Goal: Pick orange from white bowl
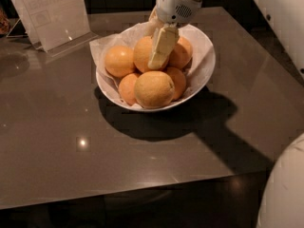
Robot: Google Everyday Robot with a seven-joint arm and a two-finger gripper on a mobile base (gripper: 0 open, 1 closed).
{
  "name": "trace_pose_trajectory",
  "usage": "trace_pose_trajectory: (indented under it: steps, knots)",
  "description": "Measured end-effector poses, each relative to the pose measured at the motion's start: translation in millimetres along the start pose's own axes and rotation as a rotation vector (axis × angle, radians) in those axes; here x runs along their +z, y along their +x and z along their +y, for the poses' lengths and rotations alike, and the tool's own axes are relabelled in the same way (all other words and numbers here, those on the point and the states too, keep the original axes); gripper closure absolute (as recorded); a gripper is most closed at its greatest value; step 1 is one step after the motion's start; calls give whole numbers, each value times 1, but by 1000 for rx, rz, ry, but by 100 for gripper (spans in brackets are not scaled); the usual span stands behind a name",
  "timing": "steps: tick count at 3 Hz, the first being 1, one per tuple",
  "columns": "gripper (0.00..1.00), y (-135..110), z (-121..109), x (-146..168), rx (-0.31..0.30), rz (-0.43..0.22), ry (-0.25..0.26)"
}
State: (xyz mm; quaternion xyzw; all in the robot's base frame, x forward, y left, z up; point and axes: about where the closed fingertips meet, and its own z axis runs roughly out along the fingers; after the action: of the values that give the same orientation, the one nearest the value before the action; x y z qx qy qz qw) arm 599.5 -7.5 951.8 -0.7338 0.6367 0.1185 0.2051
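Observation:
The white bowl [205,61], lined with crinkled white paper, stands on the dark table and holds several orange fruits. The orange [142,51] is the deep-orange one at the top middle of the pile. A larger, paler fruit [153,89] lies at the front. My gripper [160,51] reaches down from the top of the camera view into the bowl. It sits against the right side of the orange, between it and another fruit [182,55], and hides part of both.
More fruits lie at the left [119,61] and front left [127,87] of the bowl. A clear acrylic sign holder [52,13] stands at the back left. The table [71,141] ends at its front edge near the bottom. A white robot part [285,189] fills the lower right corner.

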Motion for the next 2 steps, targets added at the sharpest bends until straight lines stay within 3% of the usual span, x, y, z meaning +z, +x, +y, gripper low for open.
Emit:
trace_pose_trajectory:
  steps: [2]
  knots:
    - [26, 10, -3, 15, 29, -26, -28]
